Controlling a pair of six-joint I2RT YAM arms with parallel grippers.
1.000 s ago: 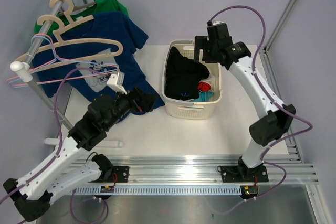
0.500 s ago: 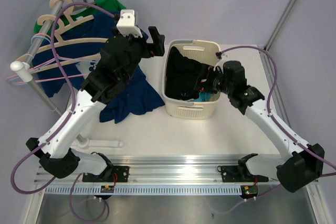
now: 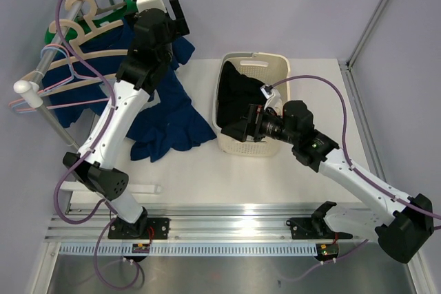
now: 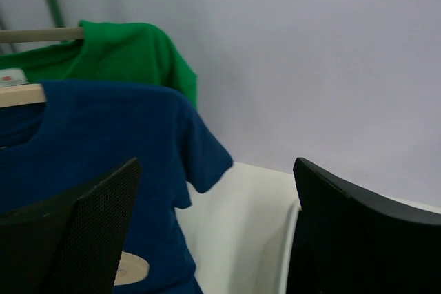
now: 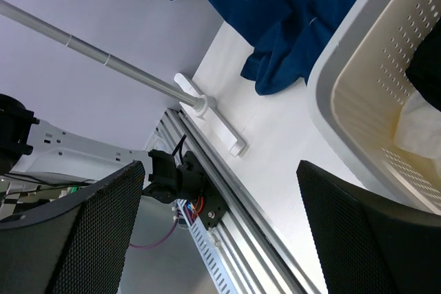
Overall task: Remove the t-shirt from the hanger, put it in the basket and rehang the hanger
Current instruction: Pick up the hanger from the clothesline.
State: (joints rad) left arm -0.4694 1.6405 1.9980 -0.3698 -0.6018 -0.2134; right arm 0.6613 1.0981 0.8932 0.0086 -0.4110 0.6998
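Left fingers [image 4: 76, 232] stand wide apart with nothing between them, raised high beside the clothes rail [image 3: 43, 65] at the far left of my overhead view. Through that wrist camera I see the blue t-shirt [image 4: 103, 149] just ahead of them, its neck on a wooden hanger [image 4: 19, 94], with a green t-shirt [image 4: 131, 49] hanging behind it. From above, the blue t-shirt drapes down off the hanger and its lower part lies bunched on the worktop [image 3: 207, 177], just beside the white basket [image 3: 255, 60]. A black garment [image 3: 238, 94] fills most of that basket. Right fingers [image 5: 76, 239] are spread wide too, holding nothing, and hover low at the basket's near left corner. Their camera shows the basket wall on one side, the shirt's crumpled hem on the worktop, and the rack's white foot [image 5: 207, 111] beyond.
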